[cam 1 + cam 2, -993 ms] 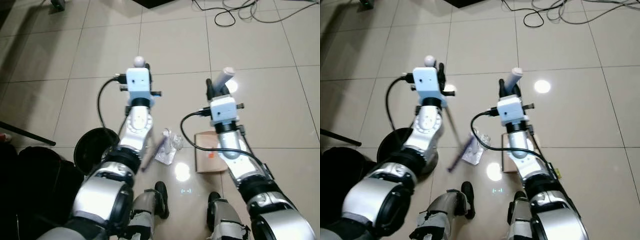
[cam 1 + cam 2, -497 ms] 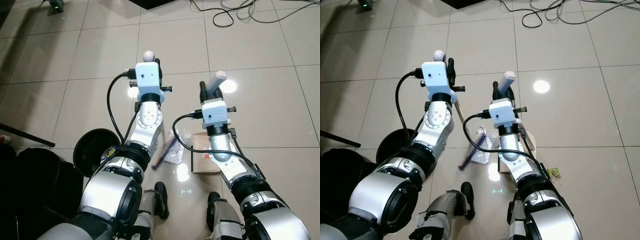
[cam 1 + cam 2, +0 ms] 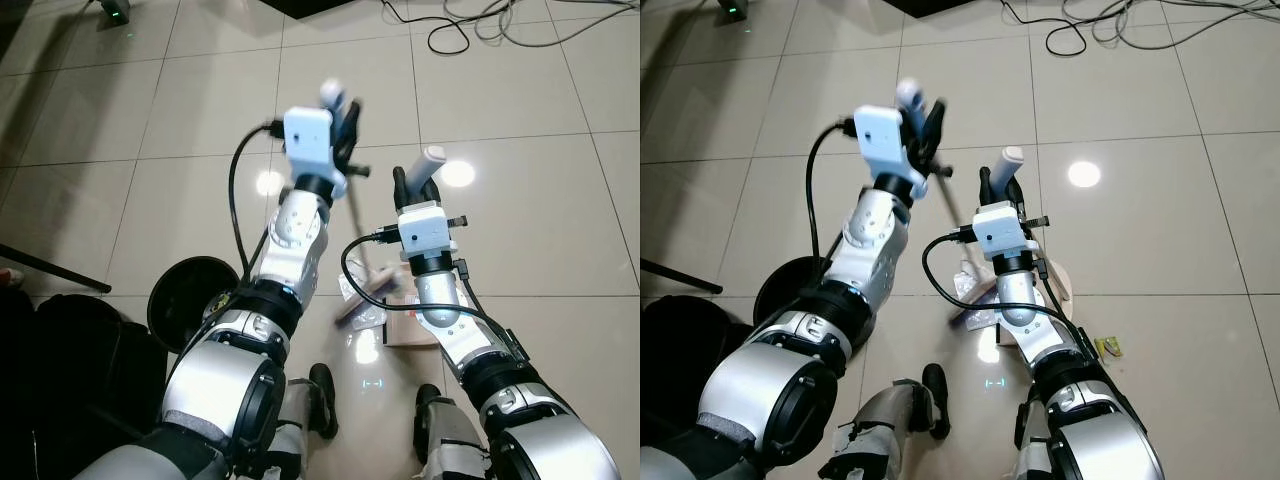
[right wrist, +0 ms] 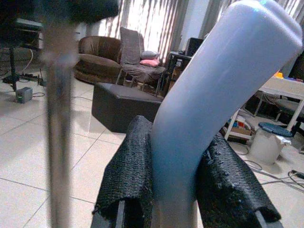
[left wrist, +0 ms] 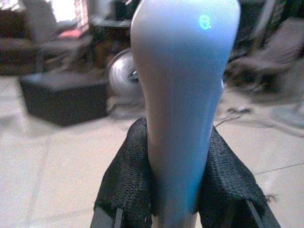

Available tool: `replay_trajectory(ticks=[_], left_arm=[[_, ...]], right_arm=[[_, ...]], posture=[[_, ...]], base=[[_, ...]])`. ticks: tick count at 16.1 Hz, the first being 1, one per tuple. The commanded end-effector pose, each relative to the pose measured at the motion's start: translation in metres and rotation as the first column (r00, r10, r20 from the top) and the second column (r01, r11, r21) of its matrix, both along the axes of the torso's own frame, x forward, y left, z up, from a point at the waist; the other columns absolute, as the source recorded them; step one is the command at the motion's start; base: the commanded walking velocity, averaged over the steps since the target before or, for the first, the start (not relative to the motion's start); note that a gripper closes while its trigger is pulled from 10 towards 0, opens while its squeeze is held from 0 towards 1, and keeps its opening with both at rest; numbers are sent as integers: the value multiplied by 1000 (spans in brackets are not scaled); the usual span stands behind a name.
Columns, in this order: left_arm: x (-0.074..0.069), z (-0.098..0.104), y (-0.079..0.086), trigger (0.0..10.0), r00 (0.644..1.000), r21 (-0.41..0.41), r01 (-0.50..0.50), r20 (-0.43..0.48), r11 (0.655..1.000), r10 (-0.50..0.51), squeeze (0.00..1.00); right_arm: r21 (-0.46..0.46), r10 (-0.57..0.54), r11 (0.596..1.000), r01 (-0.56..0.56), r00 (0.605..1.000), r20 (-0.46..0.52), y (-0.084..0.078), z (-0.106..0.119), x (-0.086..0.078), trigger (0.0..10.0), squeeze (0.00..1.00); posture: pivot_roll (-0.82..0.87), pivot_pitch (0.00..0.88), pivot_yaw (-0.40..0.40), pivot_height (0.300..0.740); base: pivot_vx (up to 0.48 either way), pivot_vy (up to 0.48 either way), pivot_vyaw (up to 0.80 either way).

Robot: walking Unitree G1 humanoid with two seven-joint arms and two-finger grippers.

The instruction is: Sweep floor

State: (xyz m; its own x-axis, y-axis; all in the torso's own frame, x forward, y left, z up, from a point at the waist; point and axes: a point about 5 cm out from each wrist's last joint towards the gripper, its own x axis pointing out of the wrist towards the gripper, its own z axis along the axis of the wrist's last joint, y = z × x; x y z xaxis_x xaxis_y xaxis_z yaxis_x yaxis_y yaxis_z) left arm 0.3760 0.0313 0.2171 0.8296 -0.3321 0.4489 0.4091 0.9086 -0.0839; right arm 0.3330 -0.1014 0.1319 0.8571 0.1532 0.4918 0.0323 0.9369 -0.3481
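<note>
- The left gripper is clamped on the grey handle of a broom, whose shaft slants down to a blurred head beside the robot's feet.
- The right gripper is clamped on the grey handle of a dustpan, which rests on the tiled floor.
- Crumpled plastic litter lies at the dustpan's mouth, touching the broom head.
- Step in hand, as I judge it: brushing litter into the pan. Next, a short stroke toward the pan while it stays flat.
- A yellow scrap lies just right of the pan.
- A black bin stands near on the left; cables lie well ahead. Open tile lies ahead and right.
</note>
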Motion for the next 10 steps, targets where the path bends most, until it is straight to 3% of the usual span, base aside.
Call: replay_trajectory(ticks=[1,3,6,8,10], left_arm=[[-25,9,-56,10000,984,-127,180,27,975,-178,0],[-32,13,-63,10000,956,-132,292,67,947,-285,0],[-40,11,-58,10000,913,-50,397,120,916,-389,0],[-36,17,-42,10000,907,-35,405,147,914,-396,0],[-27,24,-27,10000,923,-25,357,167,934,-348,0]], right_arm=[[-29,6,1000,-9,994,-112,4,-26,-8,10000,0],[-34,5,999,-9,993,-120,3,-29,-9,10000,0],[-30,10,999,-14,992,-125,2,-30,-10,10000,0],[39,23,999,-18,991,-131,-1,-29,-11,10000,0],[163,26,987,-6,993,-118,-8,-27,-15,10000,0]], posture=[[152,327,172,740],[154,326,170,740],[148,319,167,740],[151,314,159,740],[153,302,160,740]], base=[[0,0,0],[0,0,0],[0,0,0],[0,0,0],[0,0,0]])
